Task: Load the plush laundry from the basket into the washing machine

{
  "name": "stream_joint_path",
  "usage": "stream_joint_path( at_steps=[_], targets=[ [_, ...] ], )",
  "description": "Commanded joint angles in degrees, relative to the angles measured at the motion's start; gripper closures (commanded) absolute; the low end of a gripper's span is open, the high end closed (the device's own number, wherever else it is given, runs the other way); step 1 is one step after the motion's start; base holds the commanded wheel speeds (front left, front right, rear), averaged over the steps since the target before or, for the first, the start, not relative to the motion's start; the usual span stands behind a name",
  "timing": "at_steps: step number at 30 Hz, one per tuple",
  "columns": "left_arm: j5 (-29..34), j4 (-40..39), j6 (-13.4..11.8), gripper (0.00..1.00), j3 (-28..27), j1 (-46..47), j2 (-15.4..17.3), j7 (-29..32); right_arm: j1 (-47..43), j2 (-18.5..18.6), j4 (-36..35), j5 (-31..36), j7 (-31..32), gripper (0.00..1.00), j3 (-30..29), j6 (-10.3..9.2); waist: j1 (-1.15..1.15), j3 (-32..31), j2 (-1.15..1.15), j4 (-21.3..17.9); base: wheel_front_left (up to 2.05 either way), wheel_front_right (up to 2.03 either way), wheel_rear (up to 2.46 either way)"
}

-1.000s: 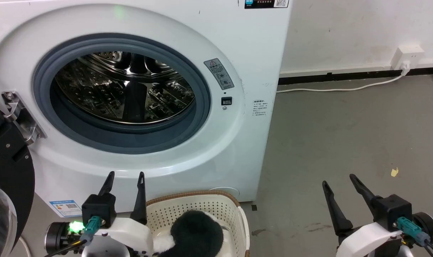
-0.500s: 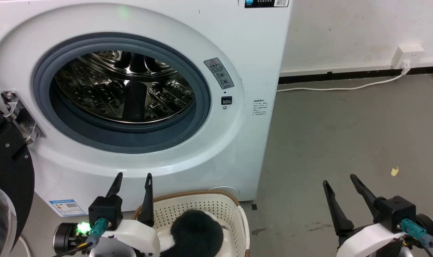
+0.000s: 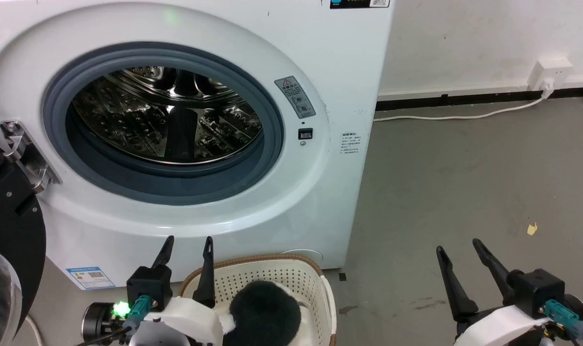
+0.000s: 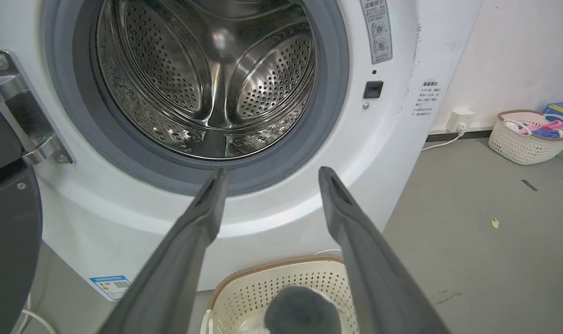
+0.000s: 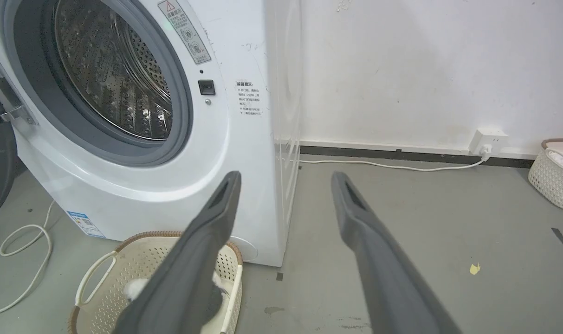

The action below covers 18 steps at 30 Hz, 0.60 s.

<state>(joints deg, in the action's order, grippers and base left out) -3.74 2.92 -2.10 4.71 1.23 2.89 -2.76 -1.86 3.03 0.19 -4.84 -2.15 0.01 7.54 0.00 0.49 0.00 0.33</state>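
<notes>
The white washing machine stands with its door swung open and its steel drum bare. On the floor in front sits the cream basket, holding the black and white plush laundry. My left gripper hangs open just above the basket's left rim, fingers pointing at the machine's front. In the left wrist view the basket and plush laundry lie below my open left gripper. My right gripper is open over bare floor to the right. The right wrist view has the basket at lower left.
The open black-rimmed door juts out at the left with its hinge. A white cable runs to a wall socket. A second basket of clothes stands by the far wall. Grey floor spreads to the right.
My left gripper has shifted right and a little lower, toward the basket's rim. The right gripper has stayed still. Both stay open.
</notes>
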Motion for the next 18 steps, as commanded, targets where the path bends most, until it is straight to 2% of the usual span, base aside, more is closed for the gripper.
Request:
stream_joint_path(
  at_steps=[1, 10, 18],
  targets=[
    [-0.83, 0.52, -0.43, 0.00, 0.32, 1.02, 0.27, 0.37, -0.92, -0.04, -0.03, -0.90, -0.50, 0.00, -0.18, -0.02, 0.00, 0.17, 0.00, 0.02, 0.00, 0.00, 0.00],
    [-3.59, 3.53, -0.36, 0.00, 0.95, 3.44, 0.87, 4.06, -0.60, -0.05, -1.16, -1.82, -0.82, 0.00, -0.79, -0.02, 0.00, 1.70, 0.00, -0.18, 0.00, 0.00, 0.00],
    [-6.49, 9.57, 0.39, 0.00, 2.40, 6.02, 0.86, 8.54, -0.08, -0.06, -2.17, -2.90, -1.32, 0.00, -1.16, -0.02, 0.00, 4.13, 0.00, -0.62, 0.00, 0.00, 0.00]
  ],
)
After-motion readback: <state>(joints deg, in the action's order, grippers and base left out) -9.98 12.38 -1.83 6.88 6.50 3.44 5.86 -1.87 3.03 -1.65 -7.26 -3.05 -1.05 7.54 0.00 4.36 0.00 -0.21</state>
